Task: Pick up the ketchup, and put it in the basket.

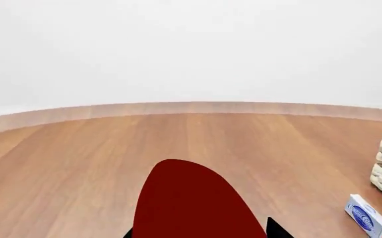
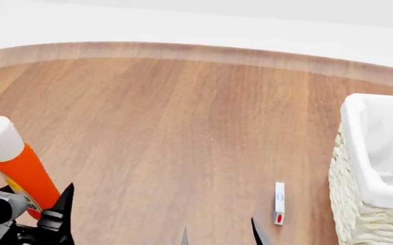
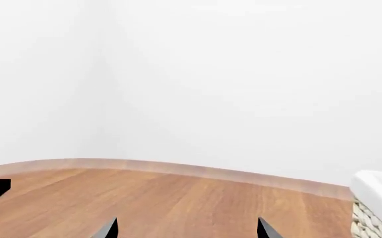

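We see the ketchup [image 2: 21,168] at about 8 o'clock in the head view, tilted, with its white cap leaning toward 11 o'clock. Its lower part sits between the dark fingers of the left gripper [image 2: 37,212], which is clenched around the bottle. One black fingertip stands up just at 3 o'clock of the bottle's base. The body is orange-red plastic, and a bit of yellow label shows near the gripper. In the left wrist view the bottle [image 1: 187,203] fills the lower middle as a dark red rounded shape.

The basket [image 2: 370,204] stands at 4 o'clock, well apart from the bottle, cream woven with a white cloth over its rim. A small white box [image 2: 279,203] lies on the wooden table [image 2: 182,127] between them, nearer to the basket.

The right gripper [image 2: 218,236] shows only two dark tips at 6 o'clock, spread apart and holding nothing.
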Available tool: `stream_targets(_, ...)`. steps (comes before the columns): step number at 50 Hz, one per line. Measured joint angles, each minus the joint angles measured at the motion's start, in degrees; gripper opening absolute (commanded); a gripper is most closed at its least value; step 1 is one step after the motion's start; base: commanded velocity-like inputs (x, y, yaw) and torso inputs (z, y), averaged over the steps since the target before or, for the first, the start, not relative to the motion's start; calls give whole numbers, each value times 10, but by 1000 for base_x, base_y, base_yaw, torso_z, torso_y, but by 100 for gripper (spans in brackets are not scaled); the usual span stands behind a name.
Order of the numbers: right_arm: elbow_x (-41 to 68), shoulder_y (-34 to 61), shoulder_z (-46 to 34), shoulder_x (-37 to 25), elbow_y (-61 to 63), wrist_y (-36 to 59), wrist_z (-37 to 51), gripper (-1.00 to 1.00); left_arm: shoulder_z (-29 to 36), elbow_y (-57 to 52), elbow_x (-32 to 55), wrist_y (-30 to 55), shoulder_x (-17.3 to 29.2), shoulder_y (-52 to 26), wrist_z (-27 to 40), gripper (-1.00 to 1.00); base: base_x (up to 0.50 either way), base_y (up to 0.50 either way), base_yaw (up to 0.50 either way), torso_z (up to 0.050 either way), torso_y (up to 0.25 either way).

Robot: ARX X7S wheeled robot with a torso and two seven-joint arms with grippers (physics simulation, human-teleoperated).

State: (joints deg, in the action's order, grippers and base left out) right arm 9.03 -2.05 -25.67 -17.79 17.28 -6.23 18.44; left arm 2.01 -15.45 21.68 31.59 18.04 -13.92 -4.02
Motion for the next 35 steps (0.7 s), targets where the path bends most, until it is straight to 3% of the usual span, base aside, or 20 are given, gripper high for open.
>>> stream_targets(13,4,1,-2,-3,0,-1,0,100,67,70,14,23,4,-105,-80,-100,0,0,0,0,0)
stream_targets(35,10,4,-7,-7,-4,-2,-1,100,150,274,57,11,3,-269,-297,-100,0,0,0,0,0)
